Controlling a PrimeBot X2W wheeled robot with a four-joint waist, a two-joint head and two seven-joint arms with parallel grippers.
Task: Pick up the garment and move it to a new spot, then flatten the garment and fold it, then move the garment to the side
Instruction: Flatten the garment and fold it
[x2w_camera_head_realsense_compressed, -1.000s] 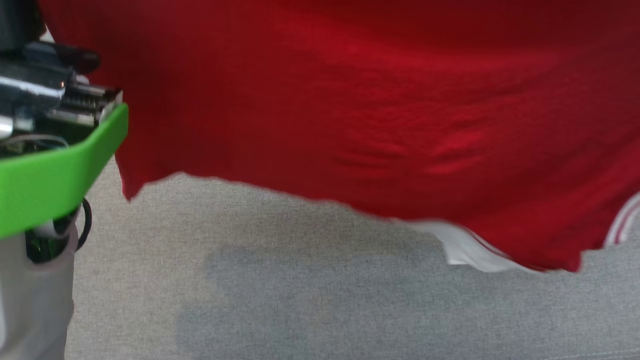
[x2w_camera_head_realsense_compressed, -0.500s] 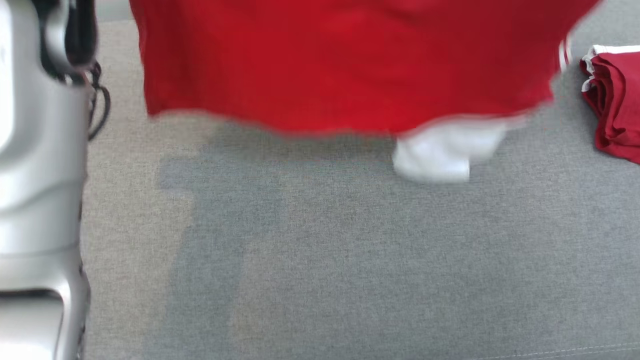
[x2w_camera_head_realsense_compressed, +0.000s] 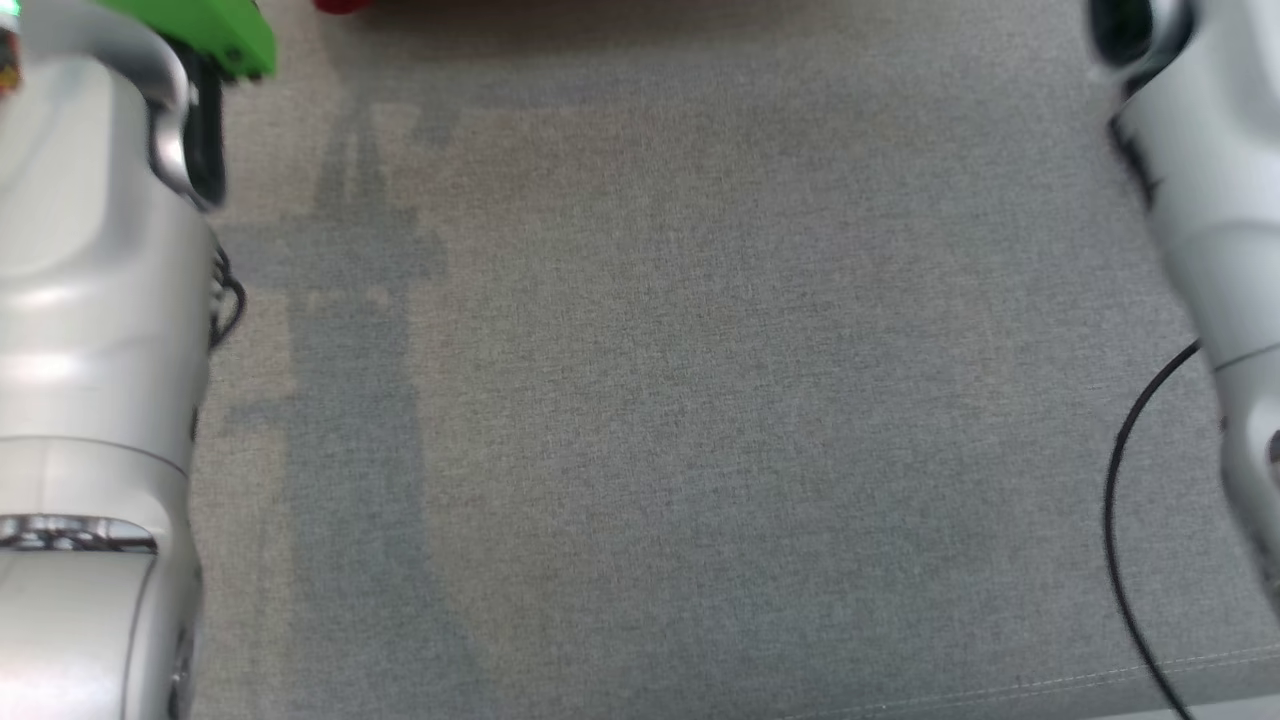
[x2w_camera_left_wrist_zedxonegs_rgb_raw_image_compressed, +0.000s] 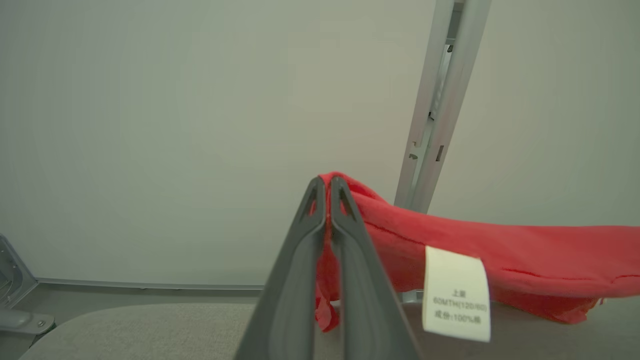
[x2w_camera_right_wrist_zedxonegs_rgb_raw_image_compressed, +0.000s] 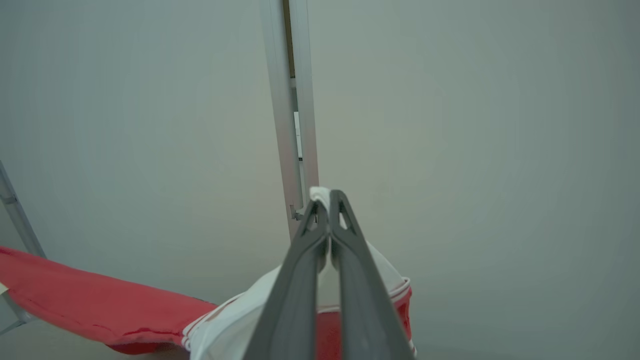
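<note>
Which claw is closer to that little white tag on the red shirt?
Left. The left claw pinches the red garment just beside the white tag; the right claw grips its white-trimmed far end, well away from the tag.

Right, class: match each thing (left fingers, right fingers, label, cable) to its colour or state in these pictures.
Things:
1 left fingers
2 right fingers
3 label
4 cable

States:
A shut on the garment's white trim
B black, curved
C shut on the garment's red edge
D white, printed, hanging off the garment

Pairs: 1-C; 2-A; 3-D; 4-B
</note>
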